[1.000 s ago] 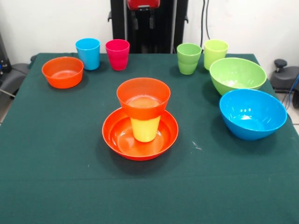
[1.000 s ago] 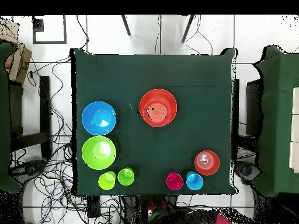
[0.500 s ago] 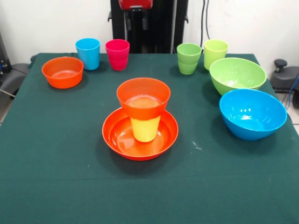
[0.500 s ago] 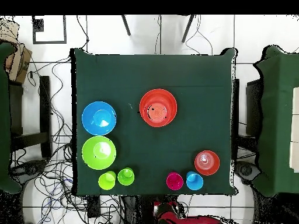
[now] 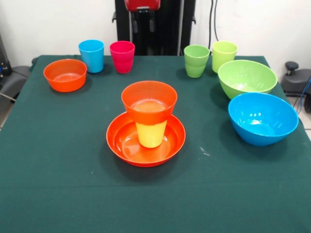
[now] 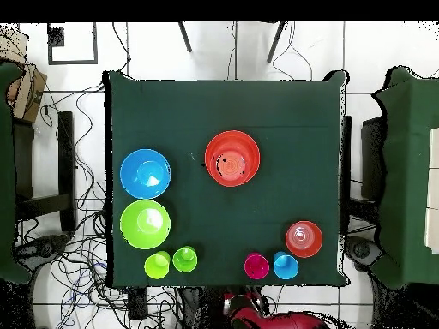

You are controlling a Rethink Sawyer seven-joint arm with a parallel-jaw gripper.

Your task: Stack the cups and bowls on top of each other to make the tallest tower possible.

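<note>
You see the green worktop with nothing on its near strip. A little past it, near the middle, stands the tower: the wide orange bowl sits on the cloth as the base, a yellow cup stands inside it, and a small orange bowl rests on top of that cup, mouth up. In the overhead view the tower shows as one orange disc near the centre of the worktop.

To the right of the tower, well apart from it, lies the large blue bowl, upright and empty. Just behind it, almost touching it, is the large lime green bowl. In the overhead view these two, the blue bowl and the lime bowl, lie one next to the other along one edge.

Farther away, on the left, the second small orange bowl stands alone on the cloth. Along the far edge you find four cups in two pairs: the sky blue cup and the pink cup just beside each other on the left, the light green cup and a yellow-green cup on the right.

Behind the far edge, the tool hangs under the red arm, away from every cup and bowl. It holds nothing that you can see, and it is released.
</note>
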